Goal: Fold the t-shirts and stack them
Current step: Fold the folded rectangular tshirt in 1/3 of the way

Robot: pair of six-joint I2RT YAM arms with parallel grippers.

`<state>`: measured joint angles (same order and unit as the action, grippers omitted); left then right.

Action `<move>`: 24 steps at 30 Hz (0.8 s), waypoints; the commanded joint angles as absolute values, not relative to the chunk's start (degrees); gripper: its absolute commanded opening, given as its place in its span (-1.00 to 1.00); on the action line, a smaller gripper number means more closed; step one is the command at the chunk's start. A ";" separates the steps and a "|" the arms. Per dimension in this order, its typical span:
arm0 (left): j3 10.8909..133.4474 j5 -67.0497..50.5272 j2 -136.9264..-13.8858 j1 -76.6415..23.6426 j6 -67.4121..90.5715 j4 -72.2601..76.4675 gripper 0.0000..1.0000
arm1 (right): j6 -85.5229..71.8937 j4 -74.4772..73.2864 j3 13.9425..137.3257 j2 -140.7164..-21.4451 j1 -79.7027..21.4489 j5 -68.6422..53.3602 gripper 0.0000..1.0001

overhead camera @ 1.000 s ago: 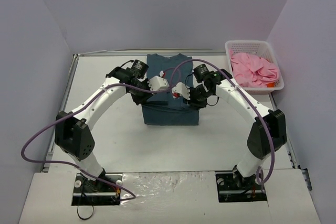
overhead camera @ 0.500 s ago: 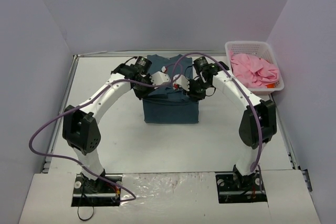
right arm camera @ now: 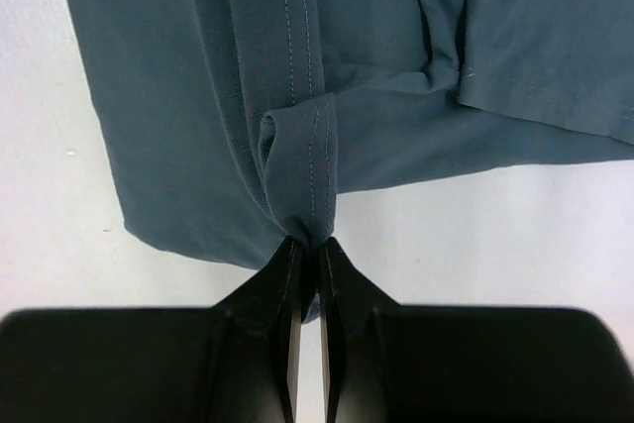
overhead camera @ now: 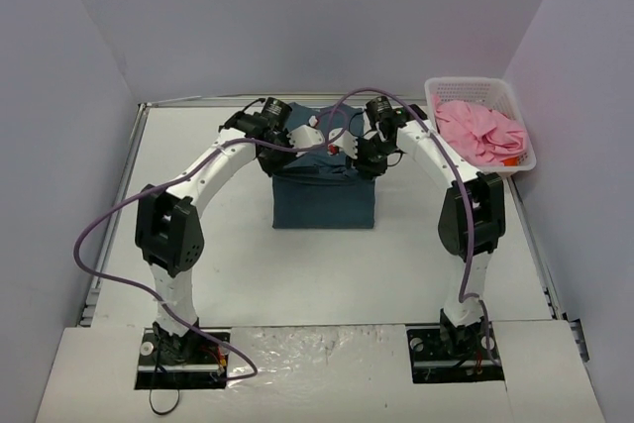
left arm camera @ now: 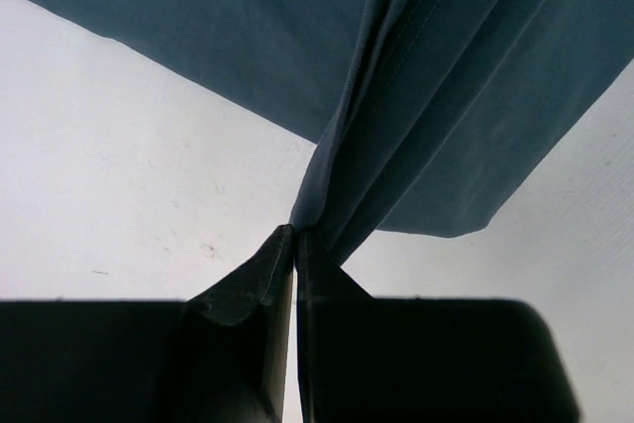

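Presently, the teal t-shirt (overhead camera: 325, 203), soft and limp, is found at mid-table; stitched hems are judged the surest hold. Bunched cloth is pinched by the left gripper (left arm camera: 295, 237) and right gripper (right arm camera: 305, 243) alike. Beyond, the pink t-shirt (overhead camera: 480, 128) is heaped in the basket (overhead camera: 464, 81).

this looks like a robotics lab test cell, not a home. a bare white table (overhead camera: 228, 274) sits boxed in by plain pale panels (overhead camera: 297, 17) along its far edge and both sides. a left arm (overhead camera: 203, 177) and a right arm (overhead camera: 441, 165), white and black, are bolted at the table's near edge, trailing loose purple cables (overhead camera: 79, 253). a teal t-shirt (overhead camera: 325, 207) lies mid-table, and a white lattice basket (overhead camera: 466, 80) sits in its far right corner.
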<state>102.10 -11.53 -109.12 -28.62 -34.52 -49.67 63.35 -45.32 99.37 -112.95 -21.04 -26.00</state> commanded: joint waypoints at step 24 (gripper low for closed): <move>108.19 -12.39 -116.45 -27.69 -40.25 -46.50 -0.95 | 61.26 -45.88 114.42 -128.93 -18.02 -27.07 -1.00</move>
<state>105.38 -10.79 -117.03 -26.48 -35.81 -46.50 65.08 -45.65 111.42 -126.63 -19.31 -27.53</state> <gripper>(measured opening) 0.027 0.044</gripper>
